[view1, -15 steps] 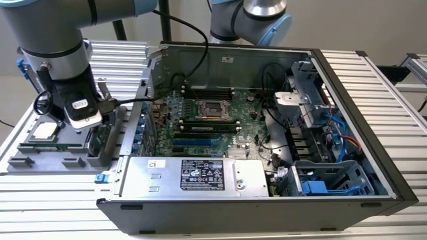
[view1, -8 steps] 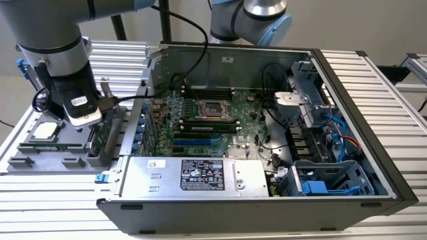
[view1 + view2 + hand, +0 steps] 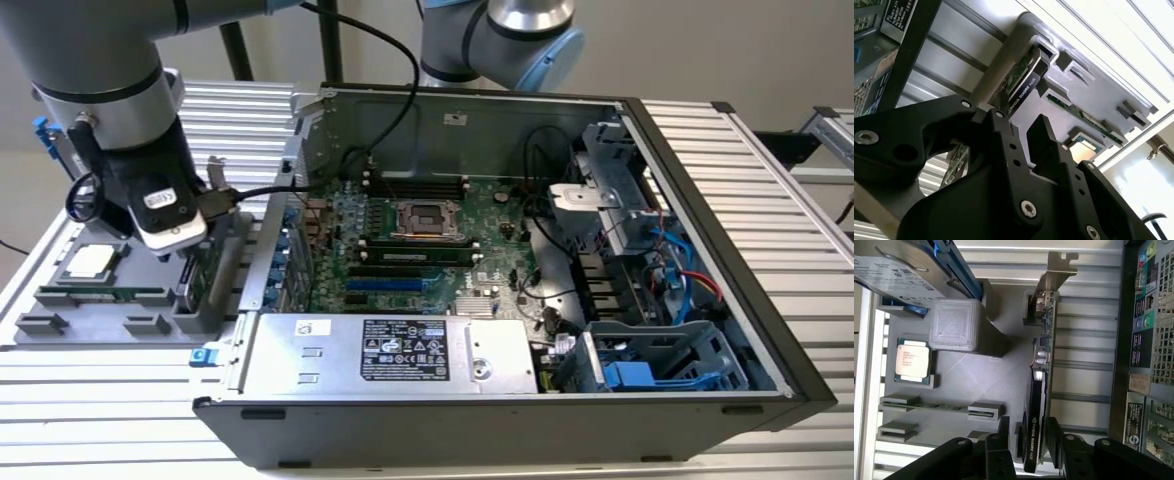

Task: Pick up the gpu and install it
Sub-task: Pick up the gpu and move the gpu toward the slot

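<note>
At the exterior view's left, the gripper (image 3: 1028, 425) hangs spread astride the gpu (image 3: 1042, 365), stood on edge in its grey tray (image 3: 1004, 385) (presumably for easy pinching).

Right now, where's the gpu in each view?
Exterior view: gpu on edge in the gray tray, on the exterior view's left.
Second wrist view: edge-on in its tray slot.
First wrist view: at the tray's edge nearest the case.
Shared landmark: the cpu in the tray.

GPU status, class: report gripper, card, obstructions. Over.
Black gripper open. Green gpu board, black cooler, silver bracket, on edge in grey tray, its end between the open jaws. Nothing in the way seen.
</note>
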You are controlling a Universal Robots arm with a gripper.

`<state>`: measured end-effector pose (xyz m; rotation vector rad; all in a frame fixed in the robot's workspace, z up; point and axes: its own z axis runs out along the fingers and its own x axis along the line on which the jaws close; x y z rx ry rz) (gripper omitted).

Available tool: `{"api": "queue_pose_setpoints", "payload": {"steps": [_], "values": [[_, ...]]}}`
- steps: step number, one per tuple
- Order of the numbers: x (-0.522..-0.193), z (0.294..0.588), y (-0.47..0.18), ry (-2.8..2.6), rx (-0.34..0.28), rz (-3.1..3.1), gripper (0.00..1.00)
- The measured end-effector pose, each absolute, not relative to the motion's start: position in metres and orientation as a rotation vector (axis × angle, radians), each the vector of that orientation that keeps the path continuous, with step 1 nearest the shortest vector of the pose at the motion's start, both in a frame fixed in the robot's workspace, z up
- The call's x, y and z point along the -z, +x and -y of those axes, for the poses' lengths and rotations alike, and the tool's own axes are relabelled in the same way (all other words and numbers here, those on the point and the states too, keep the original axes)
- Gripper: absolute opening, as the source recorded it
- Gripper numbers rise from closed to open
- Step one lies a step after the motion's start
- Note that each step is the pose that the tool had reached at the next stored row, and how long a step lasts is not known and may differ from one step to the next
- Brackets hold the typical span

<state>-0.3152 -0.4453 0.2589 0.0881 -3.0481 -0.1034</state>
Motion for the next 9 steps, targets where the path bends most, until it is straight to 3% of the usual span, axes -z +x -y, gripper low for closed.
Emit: {"api": "queue_pose_setpoints", "payload": {"steps": [9], "values": [[-0.2557,0.4453,-0.3151,0.099,0.103,3.097,1.00]]}}
